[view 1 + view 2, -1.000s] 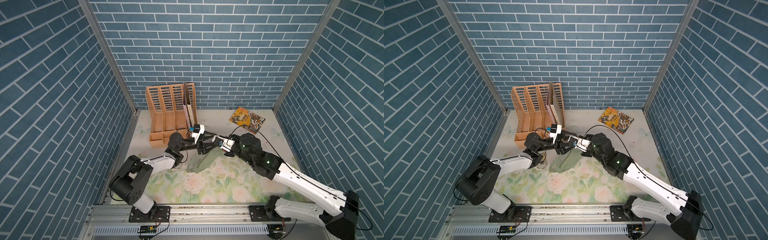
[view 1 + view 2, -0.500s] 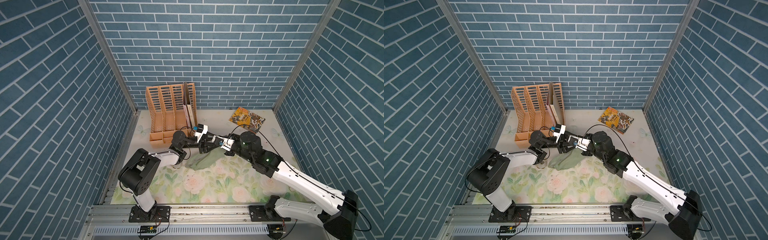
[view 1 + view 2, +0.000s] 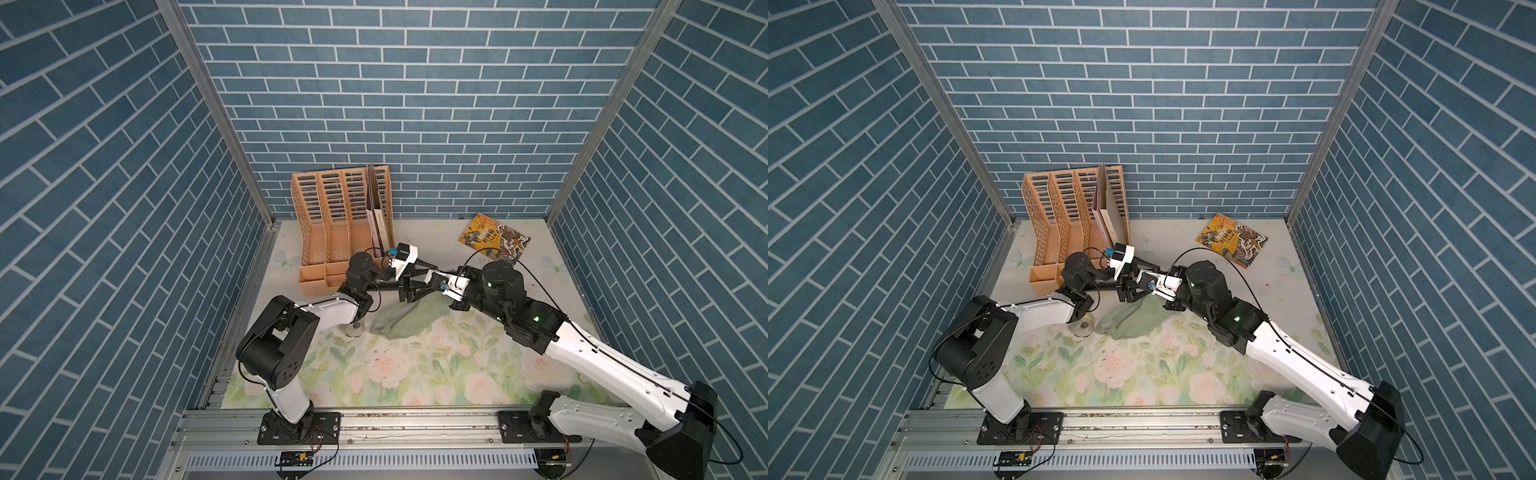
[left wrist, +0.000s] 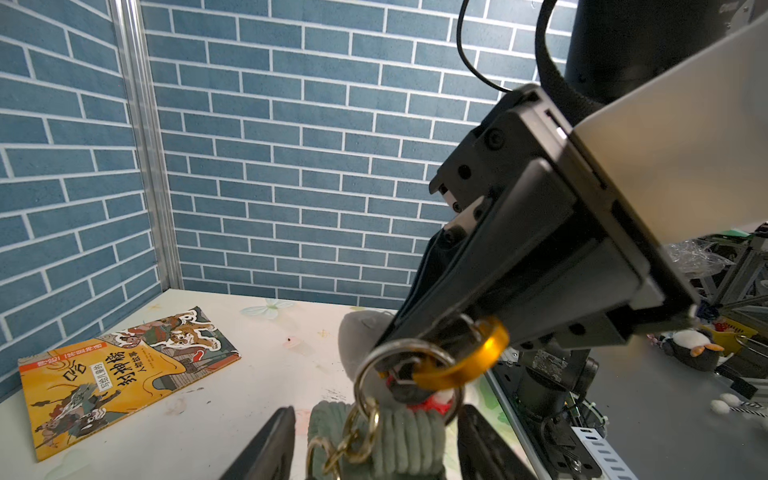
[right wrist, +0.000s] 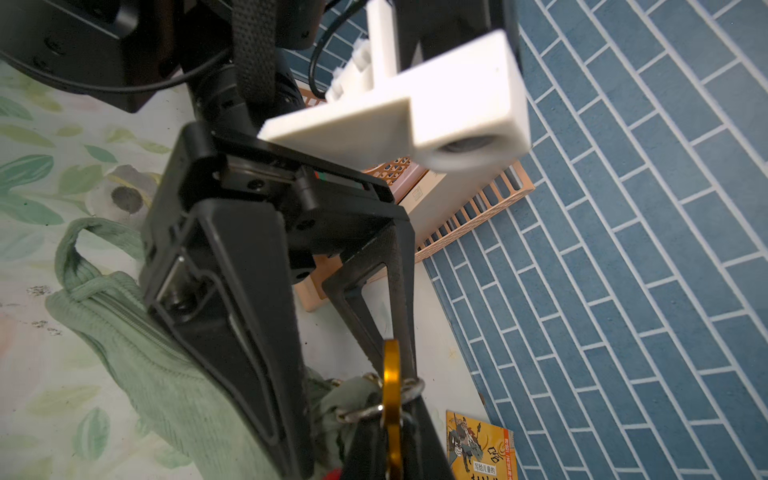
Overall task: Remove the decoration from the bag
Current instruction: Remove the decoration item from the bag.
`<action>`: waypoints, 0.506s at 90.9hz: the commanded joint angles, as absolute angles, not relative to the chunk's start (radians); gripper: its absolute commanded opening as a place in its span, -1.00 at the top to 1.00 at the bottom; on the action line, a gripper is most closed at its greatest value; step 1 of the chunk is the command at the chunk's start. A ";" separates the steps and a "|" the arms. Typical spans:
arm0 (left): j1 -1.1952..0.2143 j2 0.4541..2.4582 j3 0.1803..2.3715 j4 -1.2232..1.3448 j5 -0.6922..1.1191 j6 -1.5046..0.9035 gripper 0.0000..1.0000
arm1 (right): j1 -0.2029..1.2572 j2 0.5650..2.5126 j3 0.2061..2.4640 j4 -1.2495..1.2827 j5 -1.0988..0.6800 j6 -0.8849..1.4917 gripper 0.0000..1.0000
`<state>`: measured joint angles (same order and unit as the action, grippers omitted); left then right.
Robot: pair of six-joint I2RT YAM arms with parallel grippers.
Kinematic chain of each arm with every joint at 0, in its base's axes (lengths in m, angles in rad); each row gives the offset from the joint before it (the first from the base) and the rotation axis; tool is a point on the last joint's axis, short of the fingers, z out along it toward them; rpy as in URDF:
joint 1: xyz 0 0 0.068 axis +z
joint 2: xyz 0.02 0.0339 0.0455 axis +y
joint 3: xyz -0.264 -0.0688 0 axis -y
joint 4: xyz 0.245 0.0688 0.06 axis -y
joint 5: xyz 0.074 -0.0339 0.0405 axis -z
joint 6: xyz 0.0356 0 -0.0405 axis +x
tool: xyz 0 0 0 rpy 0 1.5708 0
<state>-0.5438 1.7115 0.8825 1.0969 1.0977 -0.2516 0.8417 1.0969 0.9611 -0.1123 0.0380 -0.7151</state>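
Where the yellow booklet (image 4: 124, 365) lies flat at the far side of the table (image 3: 415, 374), its cover reads "封神榜" in big characters beside a small label "写给儿童的"; the finer print is too small to read. The bag (image 3: 405, 322) lies slumped on the floral cover in the middle of the table, in front of the orange file rack (image 3: 332, 224), whose compartment nearest the booklet holds a few upright folders (image 3: 376, 208); one end of the bag reaches up to where the two arms meet.

The right end effector (image 4: 409, 370) is closed tight, pinching the gold clip (image 4: 478, 361), which is hooked through a silver ring (image 4: 401, 344); a short gold chain (image 4: 347, 442) runs from the ring down to the bag's ribbed green end. The left end effector (image 4: 376, 411) is part open, one finger on each side of that ribbed end, and holds it up.

A grey plush piece (image 4: 359, 332) with a touch of red sits behind the ring, mostly hidden by the right end effector; in both top views the two end effectors overlap and cover clip and ring. A small round greyish object (image 3: 1084, 328) sits just beside the bag under the left arm; past the table's edge, in the left wrist view, lies a black-and-white plush toy (image 4: 688, 343) with an orange beak.
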 commanded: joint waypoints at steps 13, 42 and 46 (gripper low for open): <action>-0.561 1.703 0.906 1.062 1.143 -0.221 -0.27 | 0.824 1.110 1.003 -0.080 -0.012 -0.730 0.94; -0.556 1.686 0.899 1.050 1.082 -0.205 0.01 | 0.819 1.097 1.006 -0.125 0.019 -0.726 0.94; -0.556 1.676 0.901 1.021 1.059 -0.186 0.11 | 0.819 1.091 1.003 -0.135 0.031 -0.721 0.94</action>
<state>-0.5568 1.7100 0.8917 1.0546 1.1027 -0.2241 0.8234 1.1088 0.9718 -0.1158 0.0074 -0.7151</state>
